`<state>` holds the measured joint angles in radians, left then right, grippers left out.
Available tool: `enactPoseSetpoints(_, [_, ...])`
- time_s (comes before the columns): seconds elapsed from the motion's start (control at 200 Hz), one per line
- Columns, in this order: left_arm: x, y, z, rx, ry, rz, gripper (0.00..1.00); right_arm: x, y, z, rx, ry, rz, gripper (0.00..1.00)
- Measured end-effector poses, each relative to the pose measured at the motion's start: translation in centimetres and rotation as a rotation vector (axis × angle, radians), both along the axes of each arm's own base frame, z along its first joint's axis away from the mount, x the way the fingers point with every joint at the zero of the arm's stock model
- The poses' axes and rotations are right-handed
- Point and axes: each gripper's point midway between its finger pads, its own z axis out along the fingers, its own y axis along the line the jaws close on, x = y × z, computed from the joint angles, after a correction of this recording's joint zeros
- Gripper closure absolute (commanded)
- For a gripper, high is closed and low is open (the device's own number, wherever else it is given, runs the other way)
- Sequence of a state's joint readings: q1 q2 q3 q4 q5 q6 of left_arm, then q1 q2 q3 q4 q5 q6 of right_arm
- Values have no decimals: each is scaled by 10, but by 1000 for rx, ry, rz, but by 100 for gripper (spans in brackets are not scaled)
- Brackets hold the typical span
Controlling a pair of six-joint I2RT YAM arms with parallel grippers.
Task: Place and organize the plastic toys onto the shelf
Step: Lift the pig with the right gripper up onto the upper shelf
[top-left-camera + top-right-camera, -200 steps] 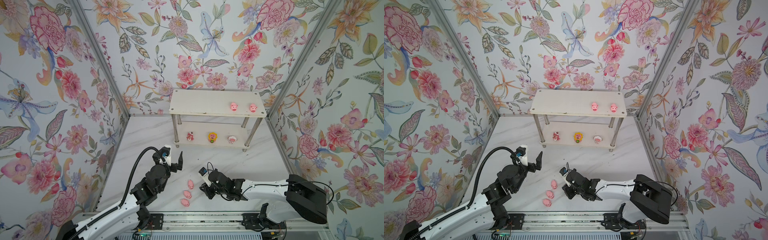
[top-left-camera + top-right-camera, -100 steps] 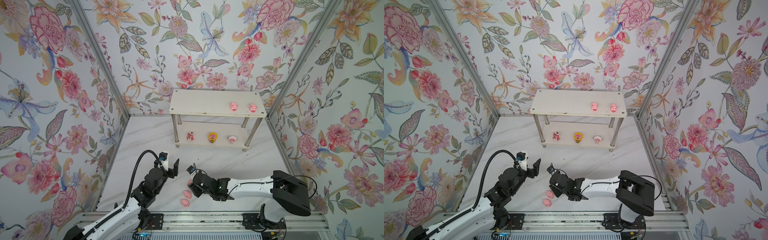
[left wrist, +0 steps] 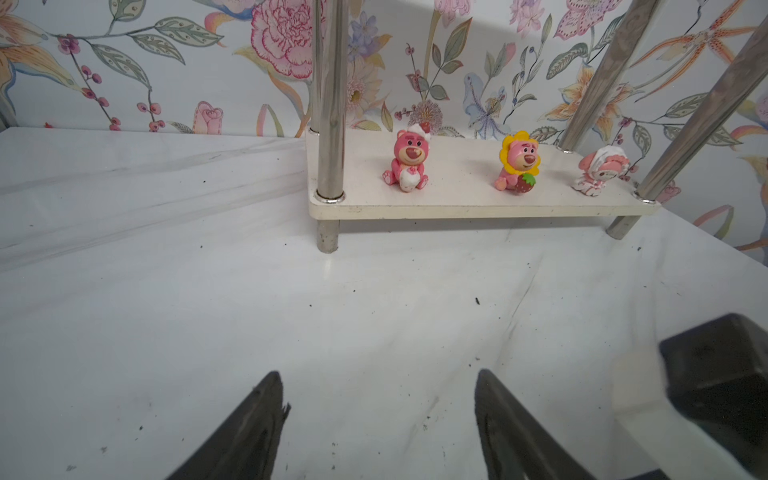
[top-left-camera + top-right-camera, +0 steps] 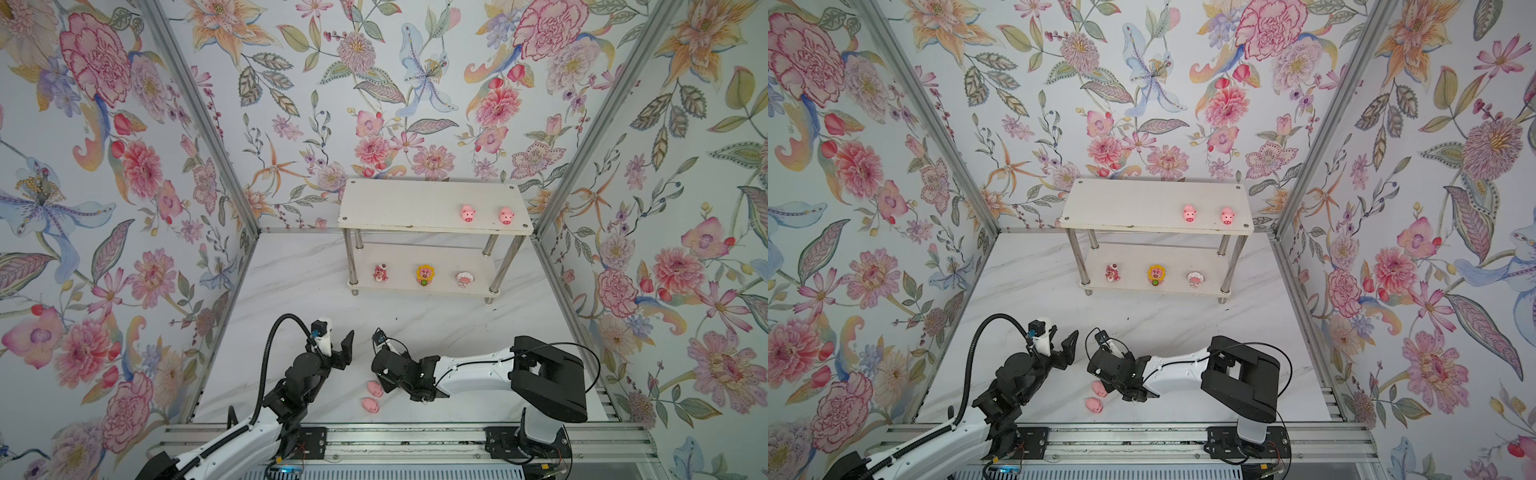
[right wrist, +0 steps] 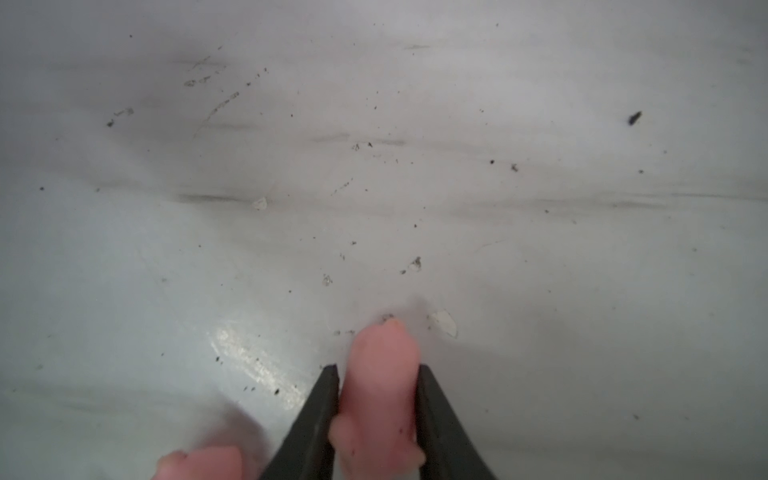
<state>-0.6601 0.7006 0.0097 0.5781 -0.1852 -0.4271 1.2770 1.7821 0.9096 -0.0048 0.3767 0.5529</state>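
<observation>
Shifted leftward since before, the black right gripper [image 5: 377, 370] now pinches a small pink plastic pig [image 5: 382, 399], while the black left gripper [image 3: 377, 374] stands half-open, empty.

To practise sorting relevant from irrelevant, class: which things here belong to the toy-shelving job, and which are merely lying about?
Job: shelf, top-tier pigs, lower-tier figurines, loose pigs, gripped pig, right pincer.
Lying about: floral walls, black cable, grit specks.

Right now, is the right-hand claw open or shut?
Shut: the right gripper clamps a pink pig, both fingers pressed against its sides in the wrist view.
</observation>
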Motion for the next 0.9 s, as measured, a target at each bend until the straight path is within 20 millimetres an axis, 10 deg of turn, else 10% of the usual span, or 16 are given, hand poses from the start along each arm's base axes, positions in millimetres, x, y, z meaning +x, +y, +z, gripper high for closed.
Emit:
enactPoseSetpoints(0.365, [-4, -13, 17, -79, -38, -71, 28, 24, -13, 41, -50, -12, -99, 89])
enactPoseSetpoints(0.741, [-9, -10, 35, -143, -79, -75, 29, 113, -68, 336, 269, -314, -256, 91])
enactPoseSetpoints(0.901, [-10, -14, 28, -133, -53, -94, 29, 127, -88, 411, 304, -437, -273, 92])
